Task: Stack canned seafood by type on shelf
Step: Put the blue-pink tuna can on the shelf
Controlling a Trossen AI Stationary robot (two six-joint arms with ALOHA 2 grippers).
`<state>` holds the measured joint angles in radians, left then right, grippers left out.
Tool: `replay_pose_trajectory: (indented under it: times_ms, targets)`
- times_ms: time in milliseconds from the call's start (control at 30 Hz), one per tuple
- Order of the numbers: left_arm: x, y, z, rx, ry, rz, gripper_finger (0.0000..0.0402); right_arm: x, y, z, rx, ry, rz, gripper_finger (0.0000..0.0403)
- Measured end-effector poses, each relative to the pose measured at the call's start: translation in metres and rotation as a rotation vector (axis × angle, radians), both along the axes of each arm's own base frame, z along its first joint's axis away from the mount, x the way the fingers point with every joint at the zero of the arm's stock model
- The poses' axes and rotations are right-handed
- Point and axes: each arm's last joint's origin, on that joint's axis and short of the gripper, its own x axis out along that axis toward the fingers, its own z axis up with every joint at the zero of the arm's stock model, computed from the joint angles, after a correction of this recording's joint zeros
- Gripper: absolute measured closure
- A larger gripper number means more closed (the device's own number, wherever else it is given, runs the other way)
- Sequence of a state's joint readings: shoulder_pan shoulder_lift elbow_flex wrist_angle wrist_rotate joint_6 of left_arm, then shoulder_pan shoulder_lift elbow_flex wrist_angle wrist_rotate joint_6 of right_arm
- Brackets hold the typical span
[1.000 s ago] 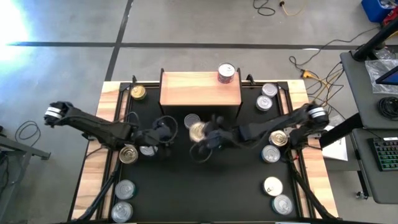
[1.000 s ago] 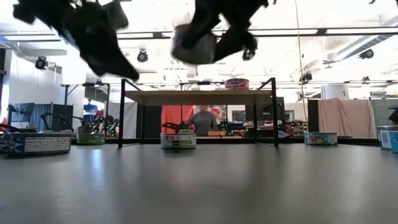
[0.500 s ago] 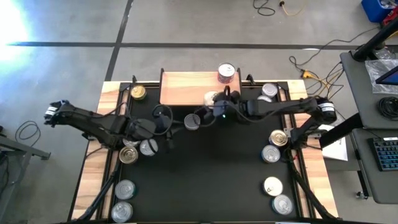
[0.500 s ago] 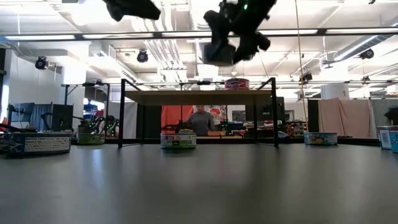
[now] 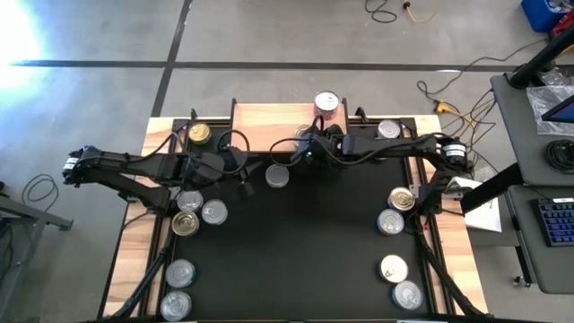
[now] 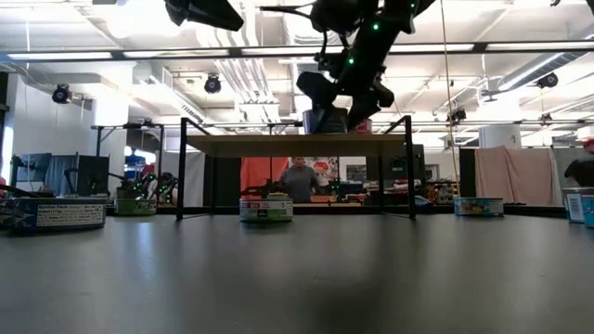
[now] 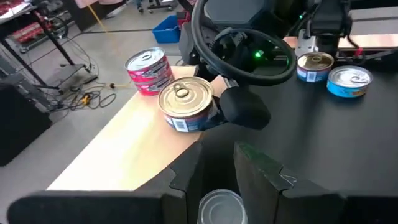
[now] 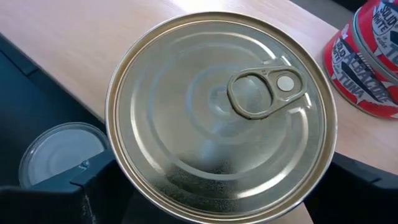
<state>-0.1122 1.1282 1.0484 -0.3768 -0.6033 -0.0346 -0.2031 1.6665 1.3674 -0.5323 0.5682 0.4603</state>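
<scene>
The shelf (image 5: 269, 126) stands at the mat's far edge, with stacked red-labelled cans (image 5: 326, 104) on its far right corner. My right gripper (image 5: 305, 145) is shut on a gold-lidded, blue-labelled can (image 7: 185, 104) over the shelf's near edge, beside the red cans (image 8: 373, 56). Whether this can (image 6: 325, 119) touches the board, I cannot tell. My left gripper (image 7: 219, 168) hangs high over the mat, left of the shelf's front, its fingers a narrow gap apart and holding nothing. A silver-lidded can (image 5: 278, 175) lies on the mat below it. My right gripper pinches the gold-lidded can by its side wall (image 7: 208, 118), one finger (image 7: 242, 111) on each opposite side. The fingers come slanting down from the table's right. The can stays upright, lid (image 8: 217, 118) up, at the level of the shelf's top.
Loose cans lie along the mat's left side (image 5: 190, 199) (image 5: 179, 269) and right side (image 5: 401, 199) (image 5: 393, 267), and more at the far corners (image 5: 199, 134) (image 5: 388, 130). The mat's middle is bare. A person (image 6: 300, 176) sits in the room behind the shelf.
My right gripper has carried the gold-lidded can from over the mat's middle toward the far edge, to the shelf's near edge, and has lowered it to the board's level. My left gripper has risen and drawn a little toward the far edge.
</scene>
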Motion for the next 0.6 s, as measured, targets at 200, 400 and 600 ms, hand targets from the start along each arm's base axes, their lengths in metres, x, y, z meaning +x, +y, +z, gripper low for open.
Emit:
replay_pose_trajectory:
  times_ms: [200,400,600]
  targets:
    - [0.010,0.003,0.003,-0.153,-0.088,-0.161,0.0323,0.001,-0.001,-0.003,0.002,0.001,-0.013,0.0008]
    - [0.024,0.047,-0.004,-0.184,-0.095,-0.137,0.0323,0.001,-0.001,-0.002,-0.005,0.015,0.007,0.0005]
    - [0.034,0.107,-0.017,-0.165,-0.105,-0.166,0.0323,0.001,-0.001,-0.002,0.005,0.018,0.027,0.0003]
